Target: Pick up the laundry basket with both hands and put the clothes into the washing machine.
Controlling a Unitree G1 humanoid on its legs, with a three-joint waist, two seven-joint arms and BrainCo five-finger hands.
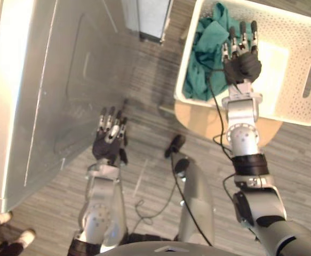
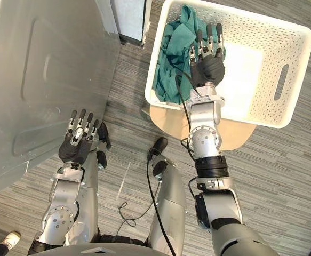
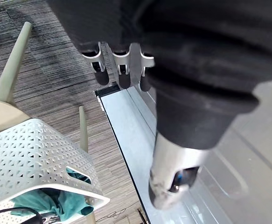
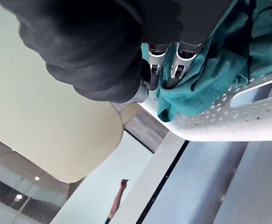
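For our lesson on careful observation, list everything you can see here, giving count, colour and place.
basket: one, white, on the stool
clothes: one heap, teal, in the basket's left part
stool: one, light wood, under the basket
washing machine: one, grey, at the left
panel: one, pale, past the washing machine
floor: grey striped carpet
shoes: two, white, a person's, lower left corner
left hand: open, over the floor beside the washing machine
right hand: open, at the clothes in the basket
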